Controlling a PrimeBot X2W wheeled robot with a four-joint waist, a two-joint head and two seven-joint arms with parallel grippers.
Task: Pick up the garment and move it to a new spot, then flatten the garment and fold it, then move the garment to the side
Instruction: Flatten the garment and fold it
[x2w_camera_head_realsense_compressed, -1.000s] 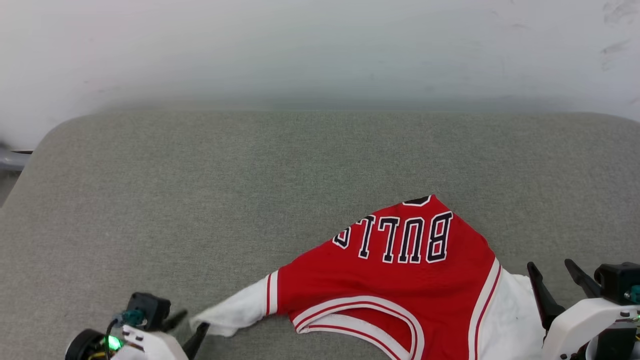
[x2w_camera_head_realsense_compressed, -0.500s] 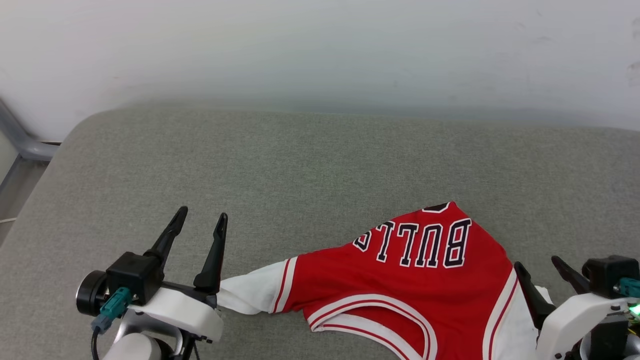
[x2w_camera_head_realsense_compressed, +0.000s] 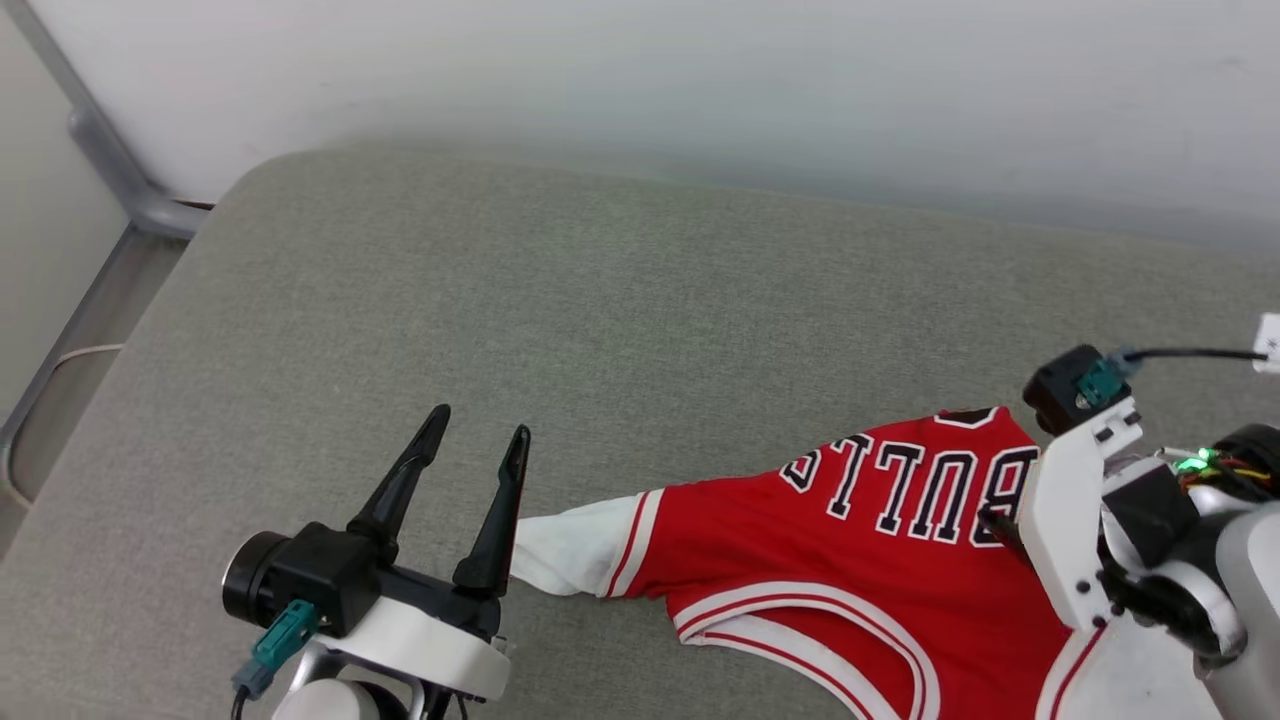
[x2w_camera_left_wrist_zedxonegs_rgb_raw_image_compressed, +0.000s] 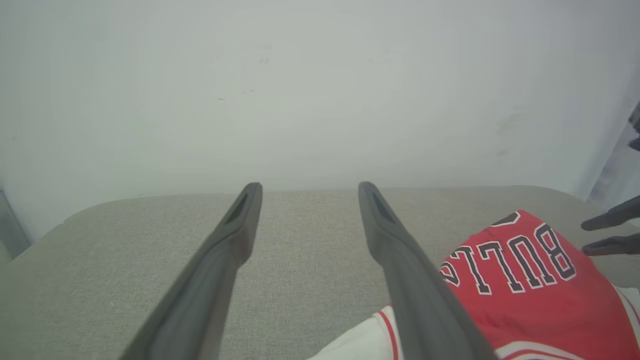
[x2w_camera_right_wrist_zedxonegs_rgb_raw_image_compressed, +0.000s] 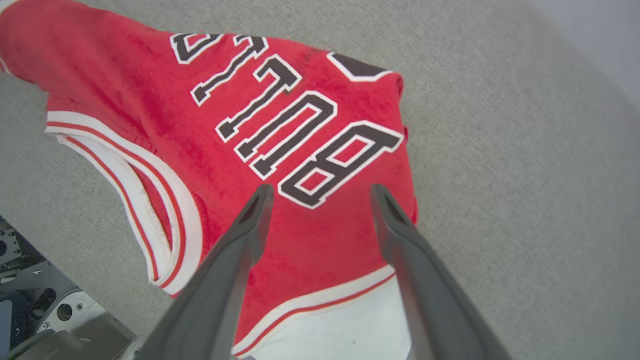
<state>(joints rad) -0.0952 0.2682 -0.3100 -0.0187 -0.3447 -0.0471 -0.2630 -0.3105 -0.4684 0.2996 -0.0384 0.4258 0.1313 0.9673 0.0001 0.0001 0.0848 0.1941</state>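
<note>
So the left claw (x2w_camera_head_realsense_compressed: 480, 425) just let go. A second ago it was down low at the tip of the white sleeve (x2w_camera_head_realsense_compressed: 565, 550) with its fingers partway open. Now they're spread wide with nothing in them, and the sleeve lies just off its right finger. The shirt (x2w_camera_head_realsense_compressed: 800, 520) is on the grey cushion (x2w_camera_head_realsense_compressed: 600, 300), between the two claws. The right claw (x2w_camera_right_wrist_zedxonegs_rgb_raw_image_compressed: 321, 190), also spread and empty, has swung in over the lettering. My guess: the move is done and flattening's next, since the body's still doubled over.
</note>
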